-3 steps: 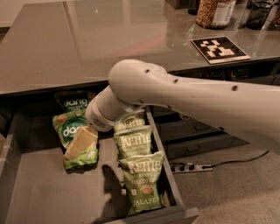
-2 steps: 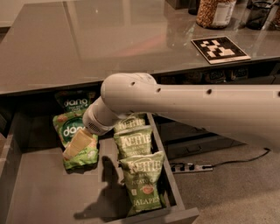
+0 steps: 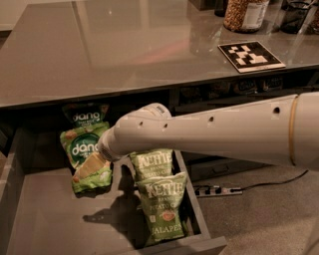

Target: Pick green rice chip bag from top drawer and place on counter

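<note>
The green rice chip bag (image 3: 82, 149) lies on the floor of the open top drawer (image 3: 45, 214), towards its back, left of the middle. It is light green with white "dang" on a dark circle. My white arm reaches in from the right, and my gripper (image 3: 103, 152) is at the bag's right edge, mostly hidden behind the wrist. The arm covers part of the bag's right side. The glossy grey-brown counter (image 3: 124, 45) spans the top of the view, with the black-and-white tag (image 3: 250, 55) at its right.
A darker second "dang" bag (image 3: 84, 115) stands behind the light one, under the counter edge. Three olive "Kettle" bags (image 3: 152, 164) (image 3: 164, 204) lie along the drawer's right wall. A jar (image 3: 245, 14) stands at the counter's back. A power strip (image 3: 217, 190) lies on the floor.
My arm has moved down and to the left, lowering the wrist at the right edge of the light green bag. The bags have not moved.
</note>
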Robot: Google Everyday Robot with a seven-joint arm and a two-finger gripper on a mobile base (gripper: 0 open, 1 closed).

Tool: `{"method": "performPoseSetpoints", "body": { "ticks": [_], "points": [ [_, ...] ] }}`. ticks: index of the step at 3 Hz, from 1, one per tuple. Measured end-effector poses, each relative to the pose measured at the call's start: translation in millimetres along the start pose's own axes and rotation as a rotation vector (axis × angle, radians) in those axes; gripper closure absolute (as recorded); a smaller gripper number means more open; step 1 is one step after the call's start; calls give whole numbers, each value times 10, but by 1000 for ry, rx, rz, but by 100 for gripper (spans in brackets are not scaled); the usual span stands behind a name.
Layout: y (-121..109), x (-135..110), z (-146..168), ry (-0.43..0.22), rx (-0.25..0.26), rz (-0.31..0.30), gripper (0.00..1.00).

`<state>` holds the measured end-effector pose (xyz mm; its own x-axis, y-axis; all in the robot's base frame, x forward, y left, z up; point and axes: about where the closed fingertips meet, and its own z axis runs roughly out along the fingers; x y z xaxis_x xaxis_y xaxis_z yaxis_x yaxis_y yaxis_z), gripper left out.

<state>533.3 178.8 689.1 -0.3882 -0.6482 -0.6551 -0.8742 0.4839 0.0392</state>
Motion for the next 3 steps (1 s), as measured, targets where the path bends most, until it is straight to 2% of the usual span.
{"method": "performPoseSetpoints", "body": {
  "ticks": [1, 2, 3],
  "points": [
    [-7, -11, 23, -7, 9, 65, 0],
    [-7, -11, 23, -7, 9, 65, 0],
    [-71, -45, 15, -6, 44, 82, 0]
  ]
}}
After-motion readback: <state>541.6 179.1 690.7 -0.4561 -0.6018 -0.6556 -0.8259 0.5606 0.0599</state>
